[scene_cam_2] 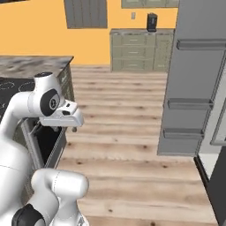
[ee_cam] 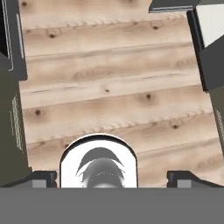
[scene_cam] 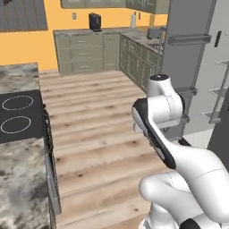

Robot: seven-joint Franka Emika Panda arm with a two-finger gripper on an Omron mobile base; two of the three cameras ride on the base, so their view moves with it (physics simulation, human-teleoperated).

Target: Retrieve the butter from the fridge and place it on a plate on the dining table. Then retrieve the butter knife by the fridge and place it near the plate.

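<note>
**Arm folded over bare floor, jaws wide and empty, between stove counter and open fridge**

At the far left of the left base view stands a kitchen counter (scene_cam: 20,179), its marbled stone top carrying the inset black cooktop (scene_cam: 18,114) with two white ring marks. Next comes the pale wooden floor (scene_cam: 98,134), running back to a row of olive-green cabinets (scene_cam: 82,53) against the orange wall, with a small dark appliance (scene_cam: 95,21) on their counter. The white arm (scene_cam: 163,112) rises folded over the floor. To the right is the fridge (scene_cam: 188,53); its dark grey door (scene_cam_2: 194,79) stands swung open, grey bins on its inner face, and pale shelves (scene_cam: 219,94) show at the far right edge.

In the hand view the gripper (ee_cam: 111,178) points down at the floor planks; its two dark fingertips (ee_cam: 43,178) stand at the outer edges, spread fully apart, with nothing between them
</note>
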